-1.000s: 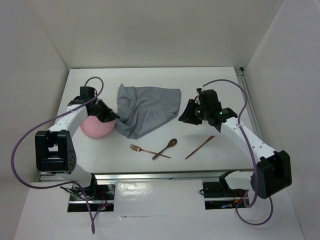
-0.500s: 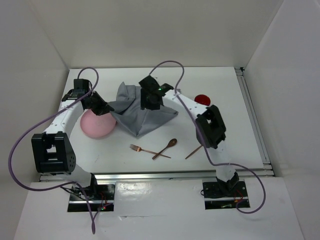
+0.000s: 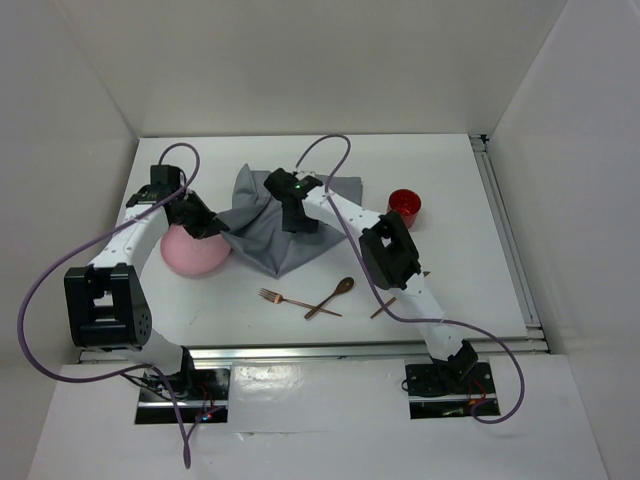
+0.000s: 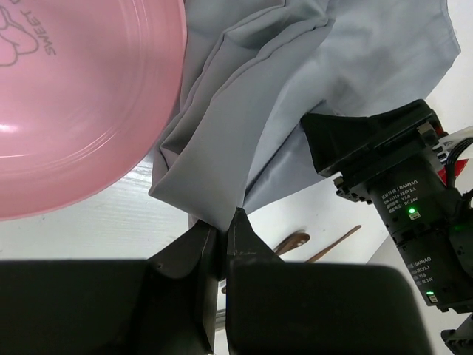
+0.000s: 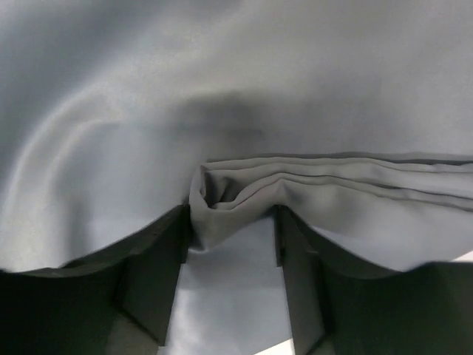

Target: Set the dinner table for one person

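White dinner table (image 3: 470, 270) is filling the whole top view under everything, boxed in by plain white walls. Big change from a second ago: the right arm was hanging over by the knife (image 3: 379, 311), and now it's stretching across with the right gripper (image 5: 230, 225) sitting on the grey cloth (image 3: 262, 248), jaws spread around a bunched fold. That move is uncovering a red cup (image 3: 404, 208) at the far right; can't tell what's in it. Left gripper (image 4: 219, 235) is still pinching the cloth's corner, clenched tight, right beside the pink plate (image 3: 190, 255). Fork (image 3: 285, 298) and spoon (image 3: 333, 296) are lying crossed near the front, same as before.
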Motion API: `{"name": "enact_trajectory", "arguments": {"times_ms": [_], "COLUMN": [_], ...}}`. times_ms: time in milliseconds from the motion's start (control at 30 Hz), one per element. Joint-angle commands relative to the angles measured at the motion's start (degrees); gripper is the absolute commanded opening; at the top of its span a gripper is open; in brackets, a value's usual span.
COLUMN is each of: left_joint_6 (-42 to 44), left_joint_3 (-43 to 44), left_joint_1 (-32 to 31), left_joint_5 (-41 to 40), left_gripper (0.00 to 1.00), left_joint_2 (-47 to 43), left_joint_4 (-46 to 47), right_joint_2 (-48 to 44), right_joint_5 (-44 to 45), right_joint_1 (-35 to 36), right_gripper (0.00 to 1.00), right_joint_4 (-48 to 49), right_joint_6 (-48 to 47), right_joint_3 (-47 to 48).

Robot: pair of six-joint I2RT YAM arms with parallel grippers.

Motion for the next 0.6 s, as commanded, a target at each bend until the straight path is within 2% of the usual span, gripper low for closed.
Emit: {"name": "enact_trajectory", "arguments": {"times_ms": [0, 67, 100, 133, 200, 233, 267, 300, 433, 567], "left_joint_6": [1.7, 1.7, 1.7, 1.7, 2.3, 2.3, 2.3, 2.3, 3.4, 4.0], "left_joint_3": [-0.6, -0.6, -0.6, -0.6, -0.6, -0.6, 0.2, 0.2, 4.8, 12.2], "left_joint_1": [0.3, 0.3, 0.3, 0.3, 0.3, 0.3, 0.3, 0.3, 0.3, 0.9], "left_joint_5": [1.4, 1.4, 1.4, 1.4, 0.9, 0.9, 0.9, 0.9, 0.3, 0.3], "left_gripper": [0.00, 0.00, 0.00, 0.00, 0.00, 0.00, 0.00, 0.00, 0.00, 0.00], "left_joint_2": [-2.4, -2.4, -2.4, -3.0, -3.0, -3.0, -3.0, -3.0, -3.0, -2.4], "left_joint_4": [0.7, 0.7, 0.7, 0.7, 0.7, 0.2, 0.2, -0.4, -2.5, -5.2], "right_joint_2": [-1.3, -2.9, -3.6, -4.4, -7.4, -8.5, -10.8, -12.1, -20.6, -34.0], "right_joint_5": [3.7, 5.0, 5.0, 5.6, 5.6, 6.1, 6.1, 6.6, 6.6, 6.1], "right_joint_1": [0.7, 1.3, 1.3, 1.3, 1.3, 1.3, 1.3, 0.6, -1.9, -4.0], "right_gripper": [0.54, 0.44, 0.32, 0.25, 0.15, 0.06, 0.03, 0.00, 0.00, 0.00], "right_joint_4": [-1.6, -1.6, -1.6, -1.6, -1.0, -1.0, -1.0, -1.0, -0.2, 4.4], "right_joint_6": [2.2, 2.9, 2.9, 2.9, 2.9, 2.9, 2.9, 2.9, 2.2, 0.0], "right_joint_3": [-1.0, -1.0, -1.7, -2.2, -2.2, -2.2, -2.2, -2.2, -6.0, -15.5]}}
